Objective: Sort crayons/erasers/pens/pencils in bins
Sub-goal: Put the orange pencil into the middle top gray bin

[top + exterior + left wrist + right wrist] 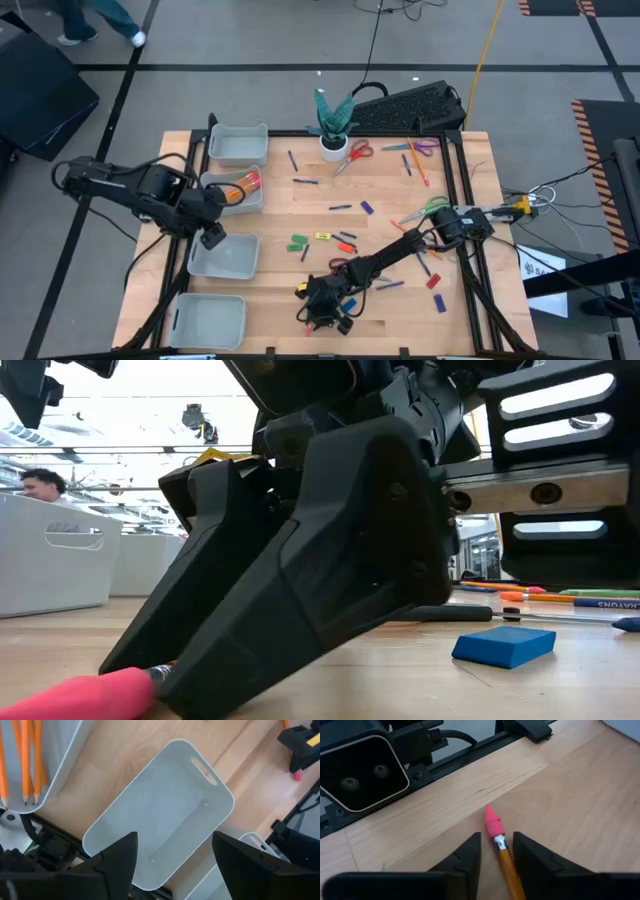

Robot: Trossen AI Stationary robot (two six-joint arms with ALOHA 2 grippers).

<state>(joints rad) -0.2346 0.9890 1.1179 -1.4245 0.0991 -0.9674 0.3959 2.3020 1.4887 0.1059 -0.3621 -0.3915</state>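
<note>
A wooden table (270, 290) seen from above, with two dark robot arms working over scattered school supplies.

The right gripper (496, 851) is down at the table's front edge, its fingertips (165, 660) touching the wood. Between its two fingers lies an orange pencil (506, 865), with the pink rubber tip (493, 823) sticking out just past the fingertips. The fingers sit close on either side of the pencil with a narrow gap showing; they are not yet squeezing it. Just beside this gripper, on the wood, lies a flat blue eraser (503, 645).

The left gripper (172, 855) hangs over an empty pale bin (165, 810), the third of four bins lined up along the table's left side. Its fingers are spread wide apart and hold nothing. The bin next to it, farther back, holds several orange pencils (26, 760). The back bin (238, 144) and the front bin (210, 320) lie beyond on either side.

Well behind the right gripper, across the middle of the table, are small coloured erasers (320, 240) and short dark blue pens (340, 207). Farther back stand a white plant pot (333, 148) and red-handled scissors (352, 155).
</note>
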